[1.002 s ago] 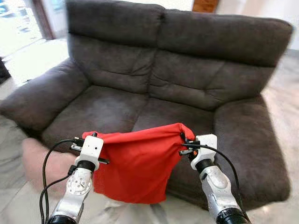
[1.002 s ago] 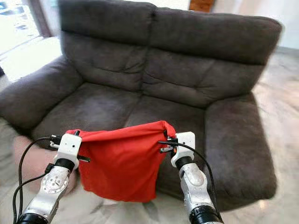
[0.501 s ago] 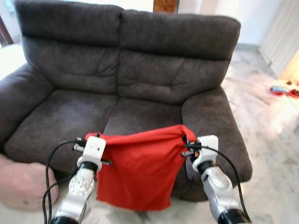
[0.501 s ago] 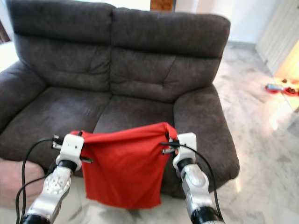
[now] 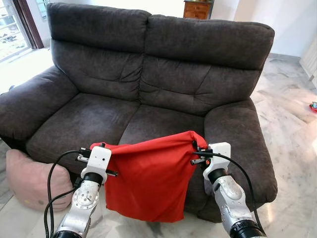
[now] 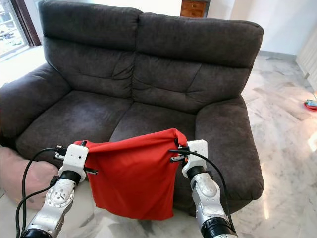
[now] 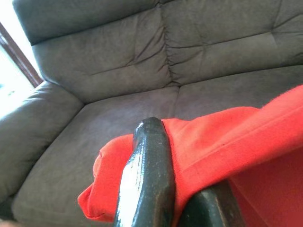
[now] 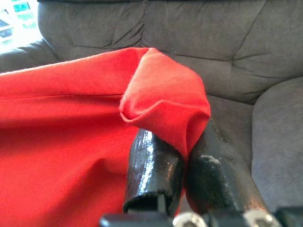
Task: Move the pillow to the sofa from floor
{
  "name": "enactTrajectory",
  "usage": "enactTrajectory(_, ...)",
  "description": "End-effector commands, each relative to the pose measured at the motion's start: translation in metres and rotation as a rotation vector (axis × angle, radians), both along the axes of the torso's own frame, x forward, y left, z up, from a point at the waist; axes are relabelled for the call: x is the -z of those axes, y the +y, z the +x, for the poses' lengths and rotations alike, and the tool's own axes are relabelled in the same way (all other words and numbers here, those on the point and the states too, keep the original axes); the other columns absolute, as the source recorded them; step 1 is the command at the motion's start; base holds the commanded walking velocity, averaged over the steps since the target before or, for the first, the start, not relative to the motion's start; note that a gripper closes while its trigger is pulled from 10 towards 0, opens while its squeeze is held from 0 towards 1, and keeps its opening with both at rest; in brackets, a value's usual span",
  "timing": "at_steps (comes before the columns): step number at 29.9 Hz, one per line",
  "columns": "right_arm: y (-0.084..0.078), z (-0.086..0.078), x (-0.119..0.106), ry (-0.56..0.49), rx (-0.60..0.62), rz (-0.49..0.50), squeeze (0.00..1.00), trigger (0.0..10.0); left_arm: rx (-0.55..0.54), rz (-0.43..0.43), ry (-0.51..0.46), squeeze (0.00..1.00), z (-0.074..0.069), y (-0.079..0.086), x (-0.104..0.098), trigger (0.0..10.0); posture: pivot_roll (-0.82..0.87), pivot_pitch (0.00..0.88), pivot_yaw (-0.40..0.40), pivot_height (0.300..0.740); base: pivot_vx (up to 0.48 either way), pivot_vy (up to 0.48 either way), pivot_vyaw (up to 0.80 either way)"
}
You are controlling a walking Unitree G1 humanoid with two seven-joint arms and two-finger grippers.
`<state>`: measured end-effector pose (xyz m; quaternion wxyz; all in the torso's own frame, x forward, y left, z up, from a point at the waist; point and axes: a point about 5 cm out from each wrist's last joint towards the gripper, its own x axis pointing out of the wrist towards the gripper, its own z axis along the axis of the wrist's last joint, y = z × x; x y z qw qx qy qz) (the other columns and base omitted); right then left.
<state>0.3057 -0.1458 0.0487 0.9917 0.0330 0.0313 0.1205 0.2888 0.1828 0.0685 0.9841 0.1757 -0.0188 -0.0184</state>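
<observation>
Red cloth [image 5: 148, 183] (held), grey sofa [image 5: 148, 74] — marble floor [image 5: 292, 139]

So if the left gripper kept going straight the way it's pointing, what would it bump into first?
Probably the sofa. The left gripper, shut on a corner of the red cloth, points over the left seat cushion toward the backrest. Depth is unclear, so it could meet either the cushion or the backrest first.

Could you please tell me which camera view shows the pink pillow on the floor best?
The left eye view: the pink pillow lies on the floor beside the sofa, most of it visible. The right eye view cuts it off at the frame edge; the wrist views look at the red cloth instead.
</observation>
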Motion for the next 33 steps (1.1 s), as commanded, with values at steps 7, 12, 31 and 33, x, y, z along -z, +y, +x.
enactTrajectory(7,-0.0115,0.007,-0.0125,-0.058,0.062,0.013,0.0,10.0,-0.013,-0.007,-0.094,0.0,0.0066,0.0034,-0.018,10.0,0.06,0.0,-0.059,0.74,0.0,-0.243,-0.11)
enactTrajectory(12,-0.0113,0.0069,-0.0123,-0.057,0.061,0.012,0.0,10.0,-0.015,-0.006,-0.096,0.0,0.006,0.0039,-0.0182,10.0,0.06,0.0,-0.059,0.74,0.0,-0.244,0.0)
enactTrajectory(31,-0.0102,0.0075,-0.0127,-0.06,0.054,0.015,0.0,10.0,-0.012,-0.027,-0.104,0.0,0.0051,0.0024,-0.0184,10.0,0.07,0.0,-0.064,0.74,0.0,-0.15,-0.15)
enactTrajectory(33,-0.0094,0.0071,-0.0128,-0.063,0.051,0.013,0.0,10.0,-0.012,-0.024,-0.105,0.0,0.0039,0.0027,-0.0186,10.0,0.07,0.0,-0.064,0.74,0.0,0.0,0.0)
